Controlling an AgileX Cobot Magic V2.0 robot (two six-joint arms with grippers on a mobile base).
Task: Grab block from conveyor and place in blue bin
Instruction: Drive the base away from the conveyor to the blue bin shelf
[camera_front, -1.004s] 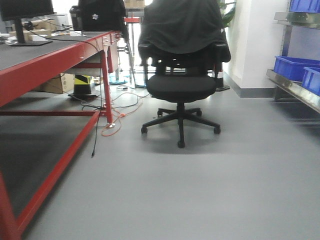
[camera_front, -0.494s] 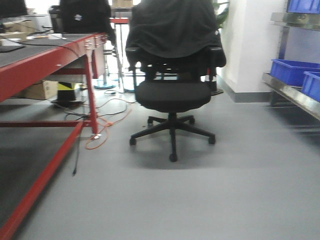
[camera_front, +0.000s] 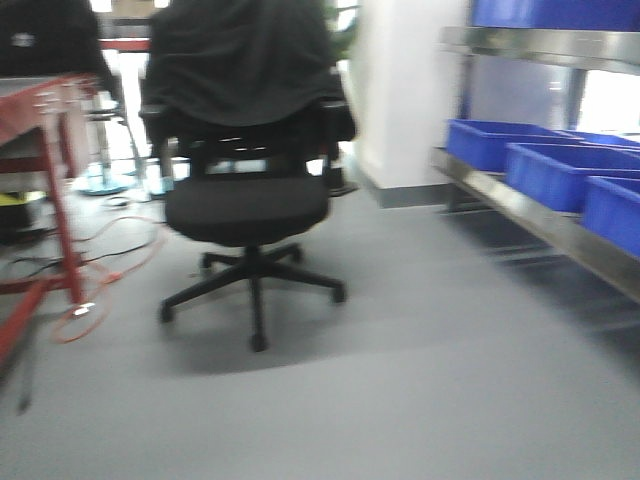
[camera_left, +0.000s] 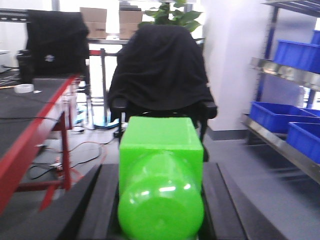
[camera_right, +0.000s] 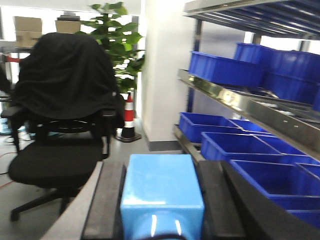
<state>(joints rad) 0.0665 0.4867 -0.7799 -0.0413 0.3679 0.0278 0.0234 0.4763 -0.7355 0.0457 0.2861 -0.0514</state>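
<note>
Now turned rightward versus a second ago, bringing blue bins (camera_front: 545, 172) closer; clamping green block (camera_left: 161, 145) in left gripper (camera_left: 160, 205), blue block (camera_right: 161, 182) in right gripper (camera_right: 161, 215); yet to place

The left gripper (camera_left: 160, 169) points forward and level, its two dark jaws set against either side of a green block (camera_left: 161, 145). The right gripper (camera_right: 161, 167) is posed the same way, level and forward, with its jaws closed on a light blue block (camera_right: 162, 187).
</note>
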